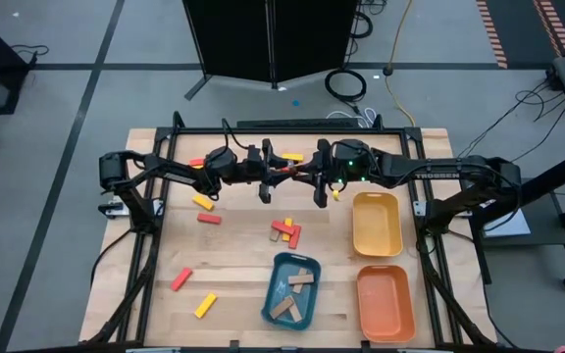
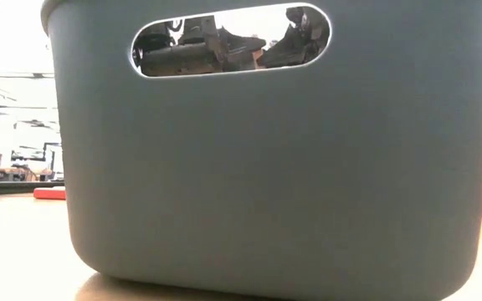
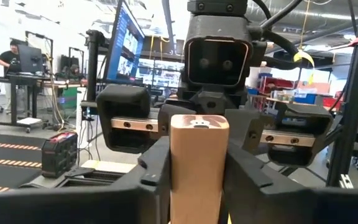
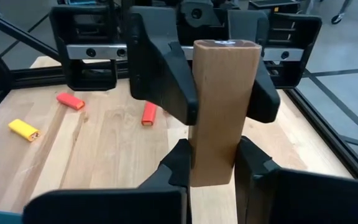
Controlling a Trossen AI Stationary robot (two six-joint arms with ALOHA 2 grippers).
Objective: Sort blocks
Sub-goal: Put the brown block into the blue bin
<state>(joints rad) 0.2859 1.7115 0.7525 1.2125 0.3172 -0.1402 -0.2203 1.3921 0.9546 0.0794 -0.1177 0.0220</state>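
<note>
The wooden surface [image 1: 233,284] carries the blue tray [image 1: 292,289]; beyond its far end, "TROSSEN" marks the right arm [image 1: 439,175]; there the left tool [image 1: 266,176] and right tool [image 1: 320,180] both clench one tan block [image 4: 219,109], held above the surface.

The arms were black and jointed, with black cables, white lettering on the right arm [image 1: 437,175], and screwed silver rails behind the fingers [image 3: 148,177].

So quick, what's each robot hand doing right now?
Left gripper: closed on the tan block.
Right gripper: closed on the same tan block.
</note>
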